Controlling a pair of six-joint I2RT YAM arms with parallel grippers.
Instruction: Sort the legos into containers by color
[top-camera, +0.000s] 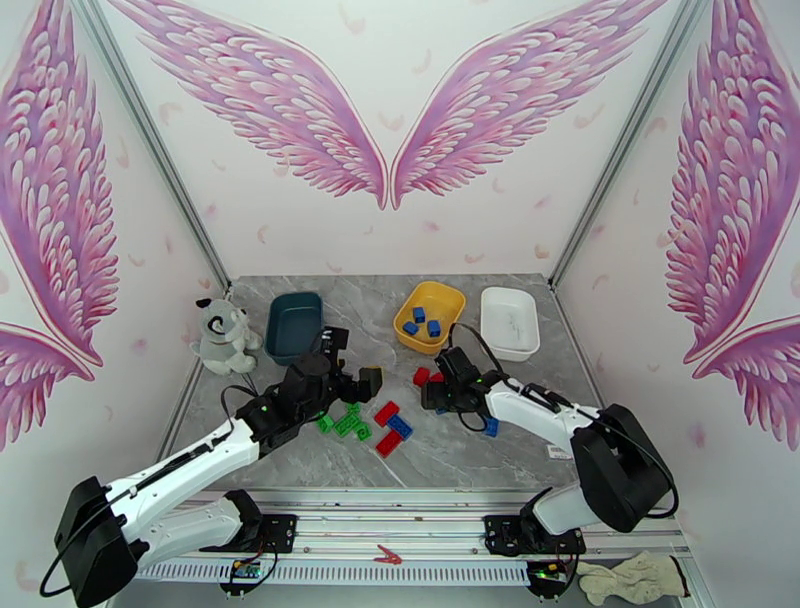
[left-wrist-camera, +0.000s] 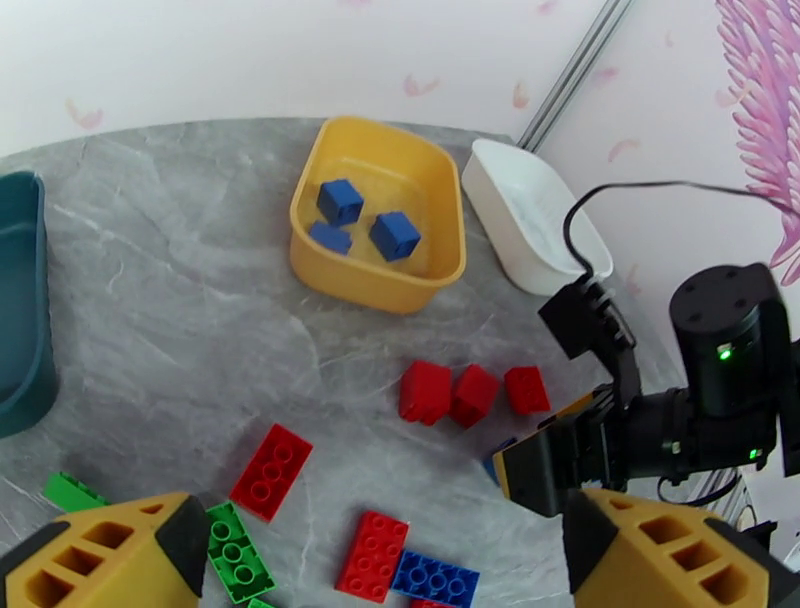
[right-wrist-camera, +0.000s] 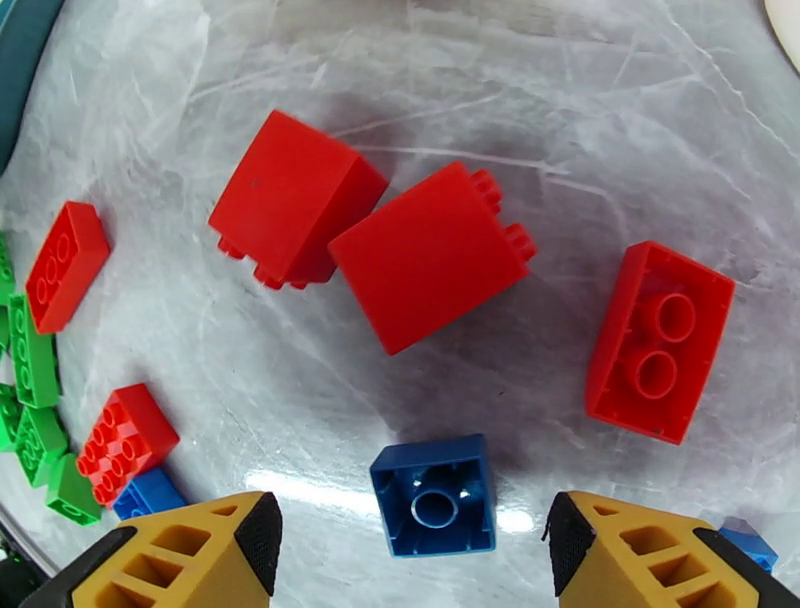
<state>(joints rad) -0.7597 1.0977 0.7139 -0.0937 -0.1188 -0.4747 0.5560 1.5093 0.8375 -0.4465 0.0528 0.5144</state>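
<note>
The right pincer (right-wrist-camera: 412, 540) is gaping wide with nothing in it. A small blue plastic brick (right-wrist-camera: 433, 497) lies hollow side up between its fingers on the grey marbled bench (right-wrist-camera: 600, 120). Just past that sit three red bricks (right-wrist-camera: 430, 258). The left pincer (left-wrist-camera: 385, 545) is wide open and empty too. Farther off, the yellow plastic tray (left-wrist-camera: 375, 283) holds three blue cubes (left-wrist-camera: 394, 236).

The left arm (top-camera: 180, 470) stretches forward and inward from its base. The left gripper (top-camera: 352, 368) is spread wide, near-left of the yellow tray (top-camera: 447, 298). The right arm (top-camera: 540, 410) folds inward. The right gripper (top-camera: 440, 385) sits just short of that tray, with its jaws parted and pointing downward.
</note>
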